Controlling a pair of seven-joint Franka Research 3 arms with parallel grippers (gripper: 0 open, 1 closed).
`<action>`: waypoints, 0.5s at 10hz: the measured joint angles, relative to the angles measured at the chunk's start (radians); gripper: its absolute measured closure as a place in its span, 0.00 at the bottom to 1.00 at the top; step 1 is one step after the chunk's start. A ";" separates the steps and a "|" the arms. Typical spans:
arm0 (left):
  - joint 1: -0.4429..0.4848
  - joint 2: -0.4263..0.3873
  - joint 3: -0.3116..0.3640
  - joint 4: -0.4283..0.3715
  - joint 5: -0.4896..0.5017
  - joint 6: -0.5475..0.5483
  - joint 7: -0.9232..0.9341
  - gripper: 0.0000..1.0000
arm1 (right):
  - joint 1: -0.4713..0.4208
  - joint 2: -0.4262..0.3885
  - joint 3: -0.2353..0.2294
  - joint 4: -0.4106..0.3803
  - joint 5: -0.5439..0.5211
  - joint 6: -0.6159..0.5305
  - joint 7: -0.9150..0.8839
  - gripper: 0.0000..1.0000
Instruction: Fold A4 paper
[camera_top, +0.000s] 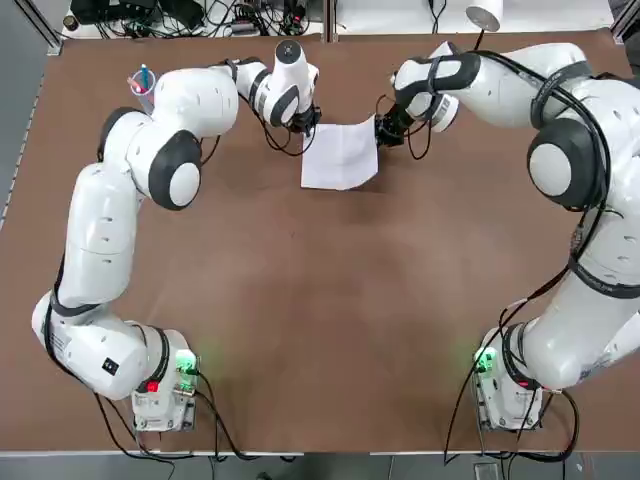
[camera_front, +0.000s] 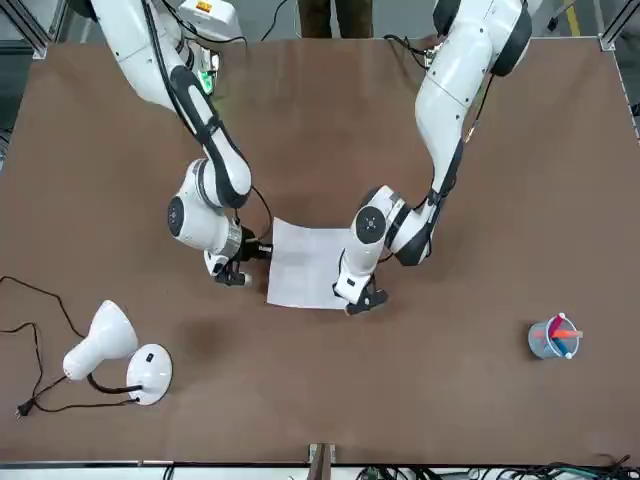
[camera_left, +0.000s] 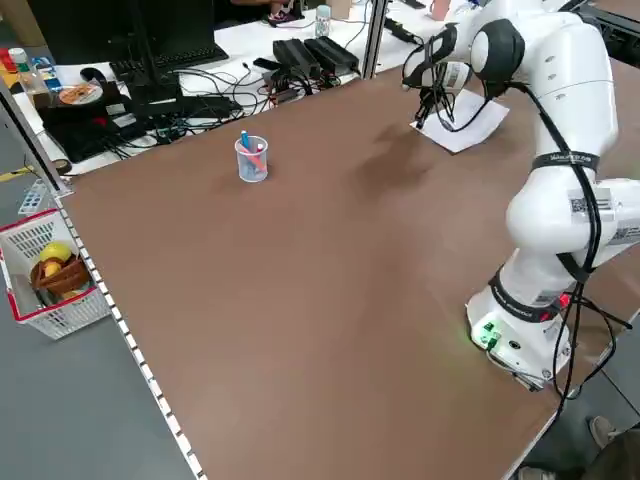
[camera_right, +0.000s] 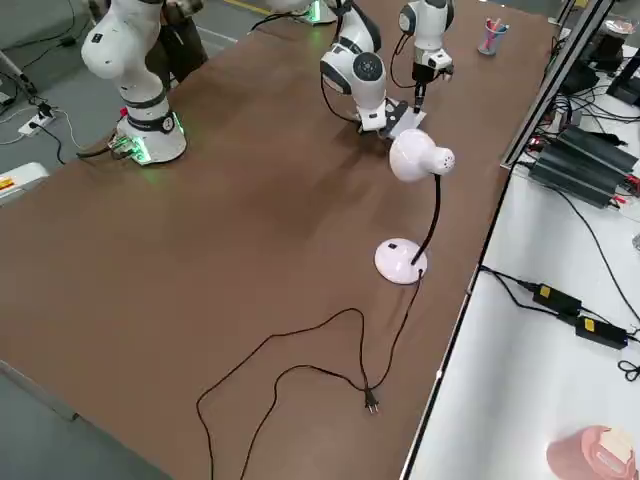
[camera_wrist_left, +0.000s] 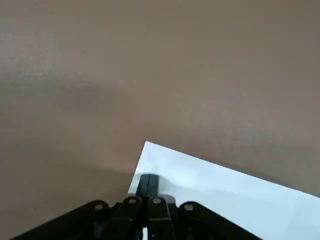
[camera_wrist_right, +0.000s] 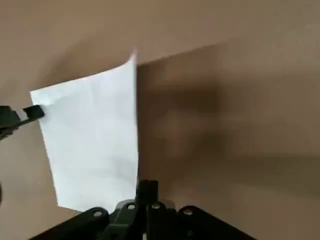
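where the brown table (camera_top: 320, 330) runs away from the arm bases, the a4 paper (camera_top: 340, 155) is seen lying far out near its middle. its left corner is pinched by the closed left gripper (camera_top: 308, 122), its right edge by the closed right gripper (camera_top: 387, 128).

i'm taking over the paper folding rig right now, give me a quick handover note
Left gripper: shut, tips on the paper's far left corner.
Right gripper: shut, at the paper's right edge; whether it pinches the sheet can't be told.
A4 paper: far centre of the table, between the grippers, smaller than a full sheet, apparently already folded.
Lamp and pen cup stand apart from the work.
Left: any further fold or pressing, then release.
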 joint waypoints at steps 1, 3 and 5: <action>0.000 0.000 0.000 0.000 0.000 0.000 0.000 0.99 | -0.005 -0.006 0.002 0.000 0.003 -0.005 0.000 0.99; 0.000 0.000 0.000 0.000 0.000 0.000 0.000 0.99 | -0.006 -0.008 0.019 0.001 0.036 -0.005 0.000 0.99; 0.001 0.000 0.000 0.000 0.000 0.000 0.000 0.99 | -0.006 -0.009 0.047 0.010 0.076 -0.005 0.000 0.99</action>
